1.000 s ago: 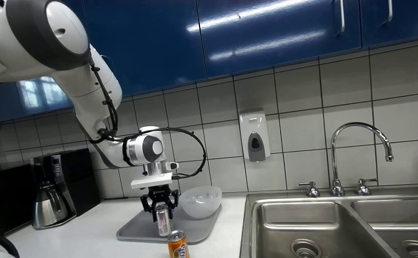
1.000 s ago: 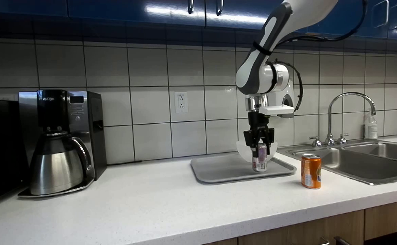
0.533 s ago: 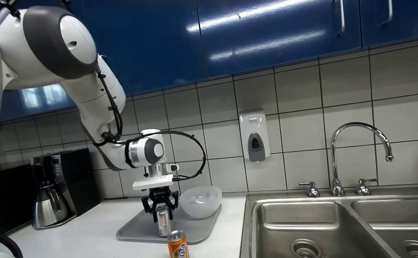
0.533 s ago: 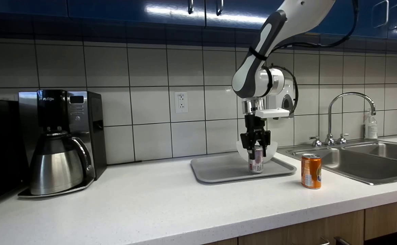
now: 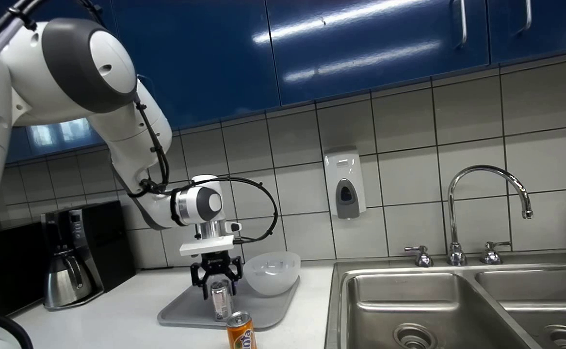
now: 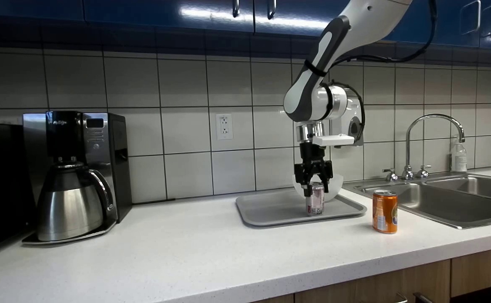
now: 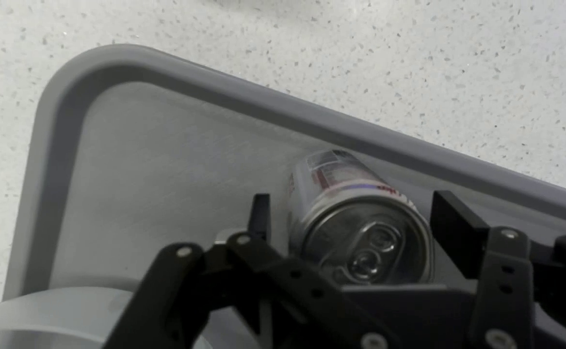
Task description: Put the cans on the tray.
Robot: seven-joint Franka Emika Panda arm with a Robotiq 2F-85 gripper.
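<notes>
The silvery-grey can with red marks [image 5: 222, 307] stands upright on the grey tray [image 5: 181, 312], just inside its near edge. It also shows in an exterior view [image 6: 315, 205] and in the wrist view [image 7: 333, 169]. My gripper [image 7: 350, 213] is open around the top of this can, with a gap on both sides between the fingers and the can. The orange can with a silver top [image 6: 384, 212] stands upright on the counter beside the tray, off it. It shows in both exterior views [image 5: 241, 334] and is out of the wrist view.
A white bowl [image 5: 273, 276] sits on the tray close behind the gripper. A steel sink [image 6: 439, 206] with a faucet [image 6: 409, 147] is beyond the orange can. A coffee maker with a steel pot [image 6: 72, 206] stands on the counter [image 6: 165, 252] at the far end.
The gripper and the silvery-grey can have shifted slightly sideways and down over the tray. The gripper fingers have opened away from the can. The orange can has not moved.
</notes>
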